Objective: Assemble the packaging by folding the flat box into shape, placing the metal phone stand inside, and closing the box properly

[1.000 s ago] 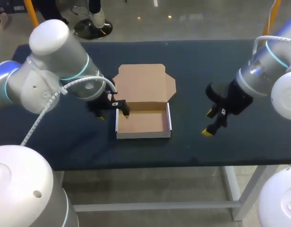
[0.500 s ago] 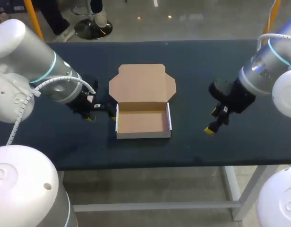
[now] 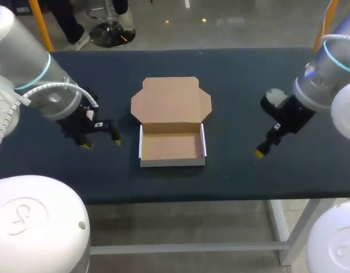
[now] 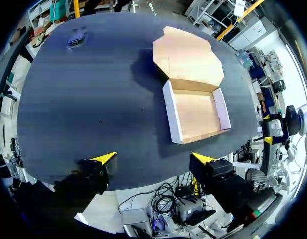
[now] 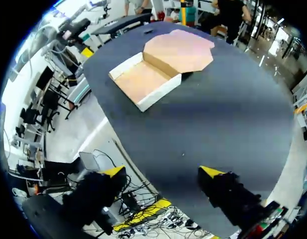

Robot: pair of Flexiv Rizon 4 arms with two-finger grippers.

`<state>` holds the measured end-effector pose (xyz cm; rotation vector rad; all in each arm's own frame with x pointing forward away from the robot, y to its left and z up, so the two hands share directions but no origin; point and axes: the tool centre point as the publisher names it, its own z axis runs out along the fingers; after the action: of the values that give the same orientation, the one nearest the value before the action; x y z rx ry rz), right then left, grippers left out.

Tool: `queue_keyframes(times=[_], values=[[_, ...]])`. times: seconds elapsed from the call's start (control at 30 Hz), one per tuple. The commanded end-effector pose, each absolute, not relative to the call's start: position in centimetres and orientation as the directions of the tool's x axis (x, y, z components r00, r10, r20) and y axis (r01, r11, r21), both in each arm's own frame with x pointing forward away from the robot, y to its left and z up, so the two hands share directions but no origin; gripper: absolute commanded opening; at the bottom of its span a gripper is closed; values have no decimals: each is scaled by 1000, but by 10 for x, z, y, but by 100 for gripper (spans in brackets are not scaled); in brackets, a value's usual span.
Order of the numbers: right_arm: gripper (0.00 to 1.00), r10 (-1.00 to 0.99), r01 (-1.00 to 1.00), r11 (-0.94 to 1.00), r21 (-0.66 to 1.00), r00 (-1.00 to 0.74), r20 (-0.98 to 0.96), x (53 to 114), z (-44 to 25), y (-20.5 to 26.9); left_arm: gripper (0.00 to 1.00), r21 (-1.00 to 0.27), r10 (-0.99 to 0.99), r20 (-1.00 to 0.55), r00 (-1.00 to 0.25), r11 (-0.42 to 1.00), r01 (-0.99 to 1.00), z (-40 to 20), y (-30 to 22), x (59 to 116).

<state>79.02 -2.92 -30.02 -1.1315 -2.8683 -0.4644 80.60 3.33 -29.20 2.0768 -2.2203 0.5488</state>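
Table: dark blue table (image 3: 249, 74).
Box: brown cardboard box (image 3: 172, 145), frame middle, lid open, empty.
Grippers: left gripper (image 3: 101, 143), right gripper (image 5: 162, 172) wide open, holding nothing.
Risk: a bump could flatten walls.

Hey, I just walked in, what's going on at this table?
Two robot arms are working on a cardboard box. The box sits in the middle of the table, folded into an open tray with nothing inside, its lid lying flat behind it. The left gripper hangs open off the box's left side, the right gripper open off to its right. Neither touches anything. No phone stand is in the box yet.
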Motion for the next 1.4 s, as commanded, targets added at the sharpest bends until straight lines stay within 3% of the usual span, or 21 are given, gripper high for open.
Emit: queue_keyframes(times=[0.03, 0.6, 1.4], values=[[100, 723, 715, 657, 241, -687, 69, 778, -285, -35, 100, -227, -971, 233, -56, 2, -974, -269, 45, 789], [100, 889, 879, 447, 165, -457, 25, 752, -267, -72, 100, -198, -987, 142, 69, -97, -975, -226, 60, 760], [100, 960, 951, 273, 146, -280, 29, 753, -258, -98, 100, -184, -988, 123, 94, -116, -976, -226, 59, 742]])
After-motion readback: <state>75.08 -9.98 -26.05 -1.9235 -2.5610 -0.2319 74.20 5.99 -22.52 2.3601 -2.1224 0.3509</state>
